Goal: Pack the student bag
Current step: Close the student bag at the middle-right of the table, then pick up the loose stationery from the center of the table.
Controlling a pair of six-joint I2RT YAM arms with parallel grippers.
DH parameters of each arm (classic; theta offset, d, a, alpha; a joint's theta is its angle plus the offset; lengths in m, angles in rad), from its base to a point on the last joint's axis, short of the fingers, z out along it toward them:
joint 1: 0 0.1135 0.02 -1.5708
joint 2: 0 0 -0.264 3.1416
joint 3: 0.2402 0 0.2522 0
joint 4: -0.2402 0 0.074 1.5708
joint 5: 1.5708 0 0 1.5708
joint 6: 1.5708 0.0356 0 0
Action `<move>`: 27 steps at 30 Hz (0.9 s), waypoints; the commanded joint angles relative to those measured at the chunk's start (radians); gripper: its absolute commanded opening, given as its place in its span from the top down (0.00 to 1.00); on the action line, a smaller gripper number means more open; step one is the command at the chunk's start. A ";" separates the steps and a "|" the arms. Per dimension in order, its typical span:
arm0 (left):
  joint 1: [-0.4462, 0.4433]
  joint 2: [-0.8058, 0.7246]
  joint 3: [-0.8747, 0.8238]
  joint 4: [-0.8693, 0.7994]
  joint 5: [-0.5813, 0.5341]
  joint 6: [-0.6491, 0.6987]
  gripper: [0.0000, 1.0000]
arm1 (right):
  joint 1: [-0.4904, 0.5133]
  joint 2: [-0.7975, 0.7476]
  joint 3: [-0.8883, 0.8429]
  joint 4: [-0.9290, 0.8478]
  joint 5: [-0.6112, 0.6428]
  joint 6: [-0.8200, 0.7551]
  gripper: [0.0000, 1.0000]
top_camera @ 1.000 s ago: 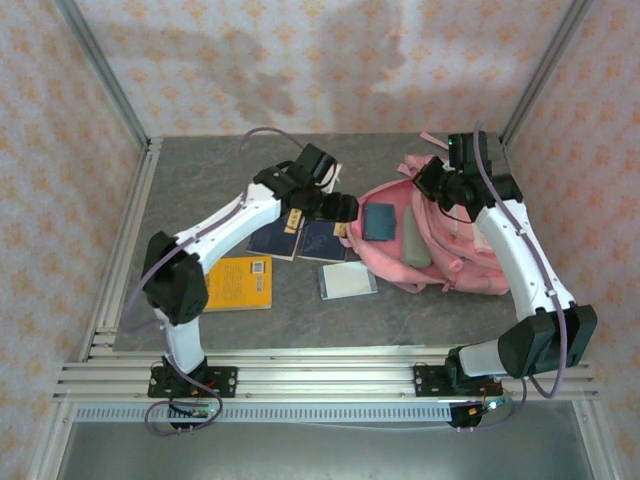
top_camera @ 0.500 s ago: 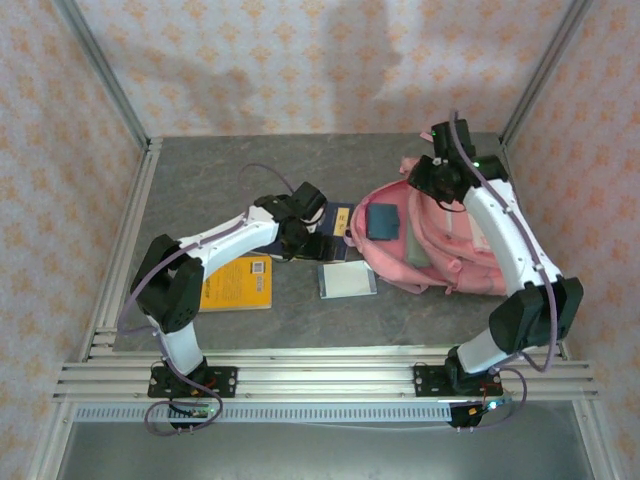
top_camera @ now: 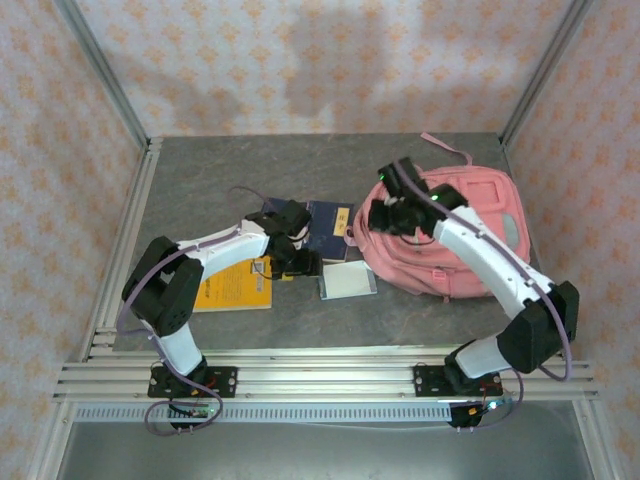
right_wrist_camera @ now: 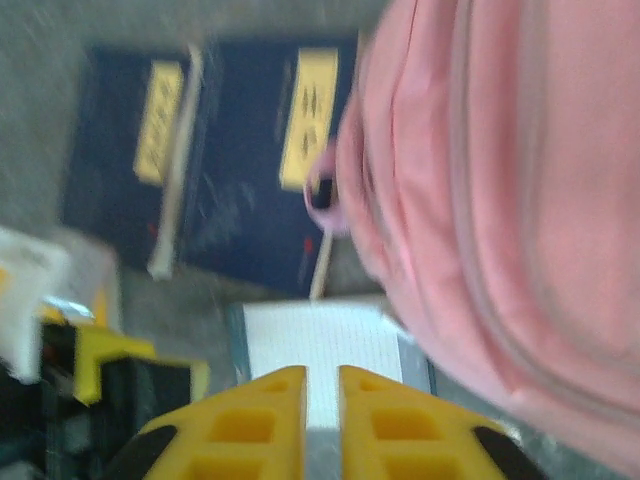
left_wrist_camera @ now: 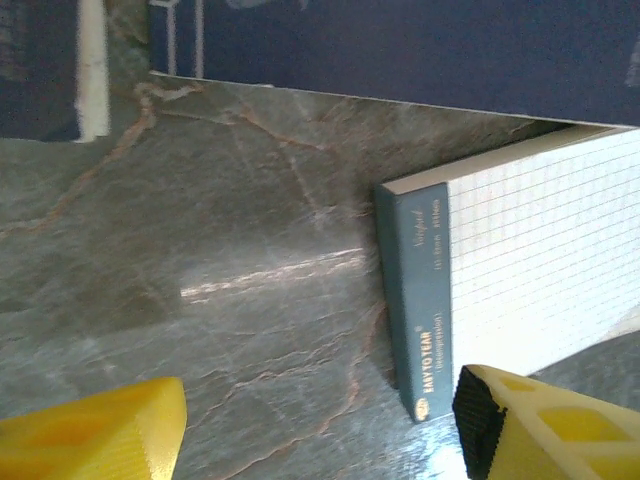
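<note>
Beside the student bag (top_camera: 485,205), two navy books (top_camera: 330,224)

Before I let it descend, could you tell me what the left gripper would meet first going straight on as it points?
The left gripper, open, would probably meet the bare table first, just beside the spine of the grid notepad; depth is unclear, so one finger might clip it.

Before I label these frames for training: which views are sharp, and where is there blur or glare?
Top external view: sharp and evenly lit, with soft shadows on the back wall. Left wrist view: sharp, the print on the notepad is legible, and there is one bright glare streak on the table. Right wrist view: motion-blurred, with the pink backpack and the dark blue books smeared.
</note>
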 commanded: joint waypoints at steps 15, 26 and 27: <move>0.005 0.060 -0.099 0.224 0.157 -0.124 0.30 | 0.109 0.305 -0.190 0.057 0.132 0.131 1.00; 0.031 0.082 -0.110 0.202 0.150 -0.104 0.31 | 0.109 0.280 -0.216 0.091 0.161 0.143 1.00; 0.035 0.083 -0.113 0.202 0.151 -0.103 0.31 | 0.109 0.273 -0.214 0.086 0.150 0.146 1.00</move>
